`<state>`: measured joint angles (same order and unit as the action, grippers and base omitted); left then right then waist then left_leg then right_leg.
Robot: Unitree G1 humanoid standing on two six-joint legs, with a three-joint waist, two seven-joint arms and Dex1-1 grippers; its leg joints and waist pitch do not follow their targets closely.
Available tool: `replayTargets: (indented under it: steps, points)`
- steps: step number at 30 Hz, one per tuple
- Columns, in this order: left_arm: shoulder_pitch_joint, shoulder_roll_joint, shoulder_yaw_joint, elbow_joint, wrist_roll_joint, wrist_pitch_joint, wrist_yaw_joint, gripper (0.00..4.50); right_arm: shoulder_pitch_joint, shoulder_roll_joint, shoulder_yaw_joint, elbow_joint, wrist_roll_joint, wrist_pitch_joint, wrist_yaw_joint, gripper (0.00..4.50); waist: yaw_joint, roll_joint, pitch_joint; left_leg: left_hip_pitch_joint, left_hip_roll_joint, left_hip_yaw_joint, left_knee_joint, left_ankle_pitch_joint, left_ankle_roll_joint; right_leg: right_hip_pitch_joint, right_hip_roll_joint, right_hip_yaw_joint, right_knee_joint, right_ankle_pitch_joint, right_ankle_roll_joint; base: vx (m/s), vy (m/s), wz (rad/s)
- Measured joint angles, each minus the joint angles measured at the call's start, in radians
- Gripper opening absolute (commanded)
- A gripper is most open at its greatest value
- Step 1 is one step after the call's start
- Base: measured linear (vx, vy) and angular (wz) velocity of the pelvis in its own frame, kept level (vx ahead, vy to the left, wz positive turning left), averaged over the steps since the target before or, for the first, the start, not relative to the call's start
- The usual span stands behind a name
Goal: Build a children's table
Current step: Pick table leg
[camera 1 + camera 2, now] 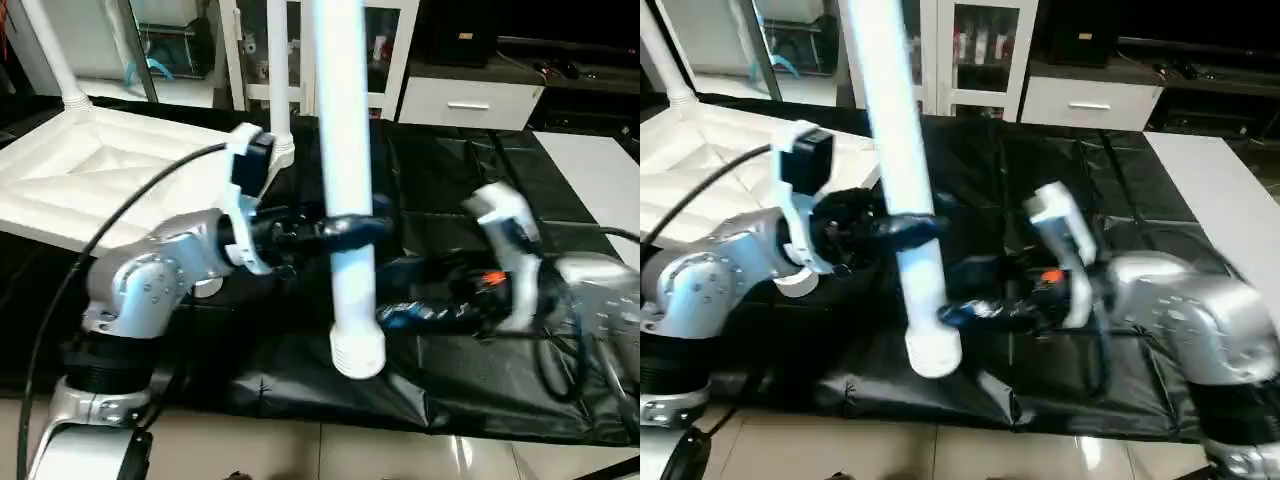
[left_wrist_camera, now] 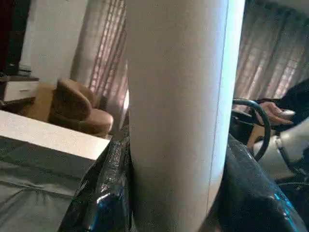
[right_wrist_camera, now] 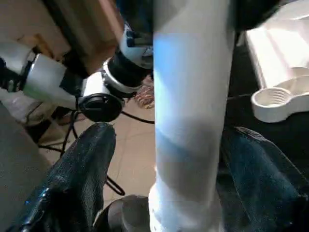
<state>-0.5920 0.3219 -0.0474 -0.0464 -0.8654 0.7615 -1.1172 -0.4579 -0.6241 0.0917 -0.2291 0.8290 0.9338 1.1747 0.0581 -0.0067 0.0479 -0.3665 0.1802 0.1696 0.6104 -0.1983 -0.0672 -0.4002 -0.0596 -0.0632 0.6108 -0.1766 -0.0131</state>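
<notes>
Nearest, a leg [image 1: 345, 150] is standing almost upright above the near part of the black-draped desk [image 1: 450, 240], its flared, ribbed end [image 1: 357, 352] pointing down and hanging just above the cloth.

The right end effector [image 1: 385, 318] is reaching in from the right, low on the leg just above the flared end. In the right wrist view its fingers [image 3: 82, 169] are lying on either side of the tube with a little gap showing; whether they are pressing on it cannot be told.

The left end effector [image 1: 345, 228] is reaching in from the left, higher up the same leg, and is pinching it: in the left wrist view both fingers [image 2: 108, 193] are lying against the tube's sides.

Farther back on the left, the top [image 1: 110, 170] is lying underside up on the desk, ribs showing. A second leg [image 1: 278, 70] is standing at its right far corner, and a third [image 1: 55, 55] at its left far corner.
</notes>
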Motion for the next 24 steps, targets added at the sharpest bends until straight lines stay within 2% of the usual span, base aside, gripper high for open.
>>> replayTargets:
  steps: [5, 7, 8, 11, 14, 16, 24]
  points:
    - [-0.025, 0.000, -0.018, 0.004, 0.000, 0.000, -0.039, 1.86, -0.052, 0.026, 0.073, 0.068, -0.047, -0.031, 0.026, 3.71, 0.003, 0.000, 0.000, -0.001, 0.000, 0.000, 0.001, 0.000, 0.000, 0.000, 0.000, 0.000, 0.000, 0.000, 0.000, 0.000, 0.000, 0.00]
    - [-0.029, 0.002, -0.019, 0.004, 0.000, -0.002, -0.048, 1.86, -0.058, 0.026, 0.074, 0.079, -0.049, -0.033, 0.034, 3.71, 0.006, 0.000, 0.000, 0.000, 0.000, 0.000, 0.001, 0.000, 0.000, 0.000, 0.000, 0.000, 0.000, 0.000, 0.000, 0.000, 0.000, 0.00]
    - [-0.029, 0.005, -0.020, 0.004, 0.000, -0.002, -0.053, 1.86, -0.059, 0.026, 0.074, 0.082, -0.049, -0.033, 0.040, 3.45, 0.005, 0.000, 0.000, -0.001, 0.000, 0.000, 0.001, 0.000, 0.000, 0.000, 0.000, 0.000, 0.000, 0.000, 0.000, 0.000, 0.000, 0.00]
    - [-0.029, 0.007, -0.020, 0.004, 0.000, -0.002, -0.064, 1.86, -0.061, 0.025, 0.078, 0.089, -0.049, -0.032, 0.069, 3.35, 0.005, 0.000, 0.000, -0.001, 0.000, 0.000, 0.001, 0.000, 0.000, 0.000, 0.000, 0.000, 0.000, 0.000, 0.000, 0.000, 0.000, 0.00]
    - [-0.029, 0.007, -0.020, 0.006, 0.000, -0.002, -0.076, 1.86, -0.078, 0.024, 0.085, 0.098, -0.049, -0.032, 0.094, 3.00, 0.004, 0.000, 0.000, 0.000, 0.000, 0.000, 0.001, 0.000, 0.000, 0.000, 0.000, 0.000, 0.001, 0.000, 0.000, 0.000, 0.000, 0.00]
    - [-0.029, 0.007, -0.021, 0.011, 0.000, -0.002, -0.079, 1.86, -0.086, 0.024, 0.093, 0.102, -0.049, -0.032, 0.103, 2.94, 0.004, 0.000, 0.000, 0.000, 0.000, 0.000, 0.001, 0.000, 0.000, 0.000, 0.000, 0.000, 0.001, 0.000, -0.001, 0.000, 0.000, 0.00]
    - [-0.029, 0.006, -0.022, 0.023, 0.000, -0.004, -0.087, 1.86, -0.086, 0.025, 0.095, 0.114, -0.048, -0.026, 0.109, 2.25, 0.004, 0.000, 0.000, 0.000, 0.000, 0.000, 0.001, 0.000, 0.000, 0.000, 0.000, 0.000, 0.001, 0.000, -0.001, 0.000, 0.000, 0.00]
